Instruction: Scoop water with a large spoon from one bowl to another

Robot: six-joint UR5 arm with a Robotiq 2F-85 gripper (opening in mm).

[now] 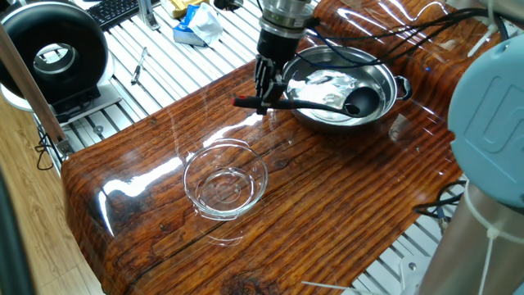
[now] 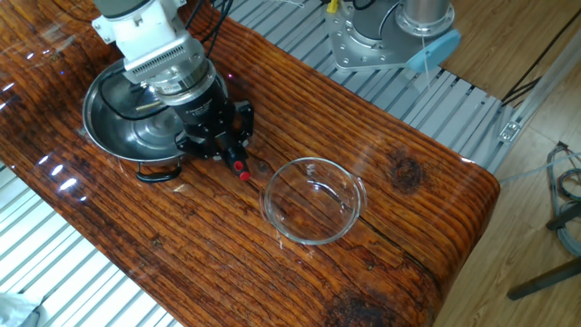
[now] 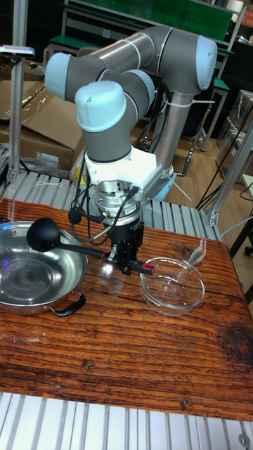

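My gripper (image 1: 266, 98) is shut on the handle of the large spoon (image 1: 319, 104), a black ladle held nearly level with its red tip (image 1: 237, 102) sticking out toward the glass bowl. The ladle's cup (image 1: 363, 100) hangs above the steel bowl (image 1: 381, 80), where water (image 1: 327, 84) glints. In the tall fixed view the cup (image 3: 43, 233) sits raised over the steel bowl (image 3: 28, 278), and the gripper (image 3: 125, 264) stands between it and the clear glass bowl (image 3: 172, 285). From the other side, the gripper (image 2: 222, 150) stands beside the steel bowl (image 2: 107, 127), left of the glass bowl (image 2: 313, 200).
The wooden board (image 1: 327, 205) lies on a slatted aluminium table (image 1: 172, 65). A black round device (image 1: 53, 53) and a blue-white bag (image 1: 196, 24) lie beyond the board. Cables (image 1: 426, 37) trail behind the steel bowl. The robot's base (image 2: 386, 36) stands at the far side.
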